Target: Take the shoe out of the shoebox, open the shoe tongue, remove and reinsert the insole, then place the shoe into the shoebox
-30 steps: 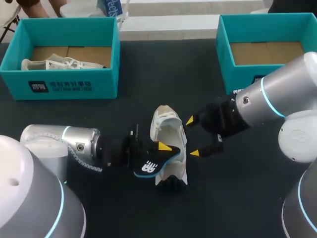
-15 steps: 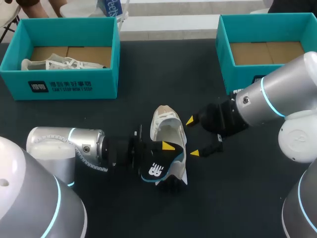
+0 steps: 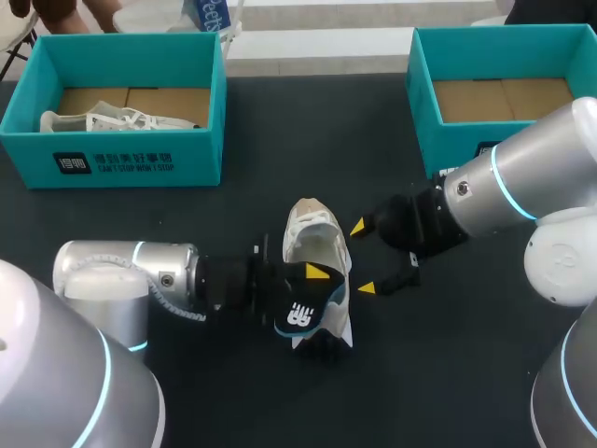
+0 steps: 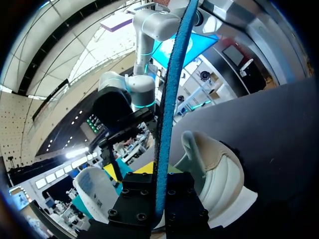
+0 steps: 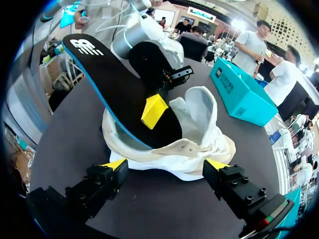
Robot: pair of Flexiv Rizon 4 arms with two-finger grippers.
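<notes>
At the table's (image 3: 252, 131) far left corner stands a teal shoebox (image 3: 121, 163) with a second white shoe (image 3: 112, 119) lying in it. My left pincer (image 3: 303, 285) is clenched on the black insole (image 3: 303, 313), whose one end sits inside the white shoe (image 3: 312, 233) while the logo end sticks up and out. The shoe rests near the middle of the table, out of any box, its tongue pulled open. Just beside it on the right, my right pincer (image 3: 362, 258) is spread wide and grasps nothing. The empty shoebox (image 3: 424, 112) waits at the far right corner. I judge the insole step half done; seating it and boxing the shoe remain.
</notes>
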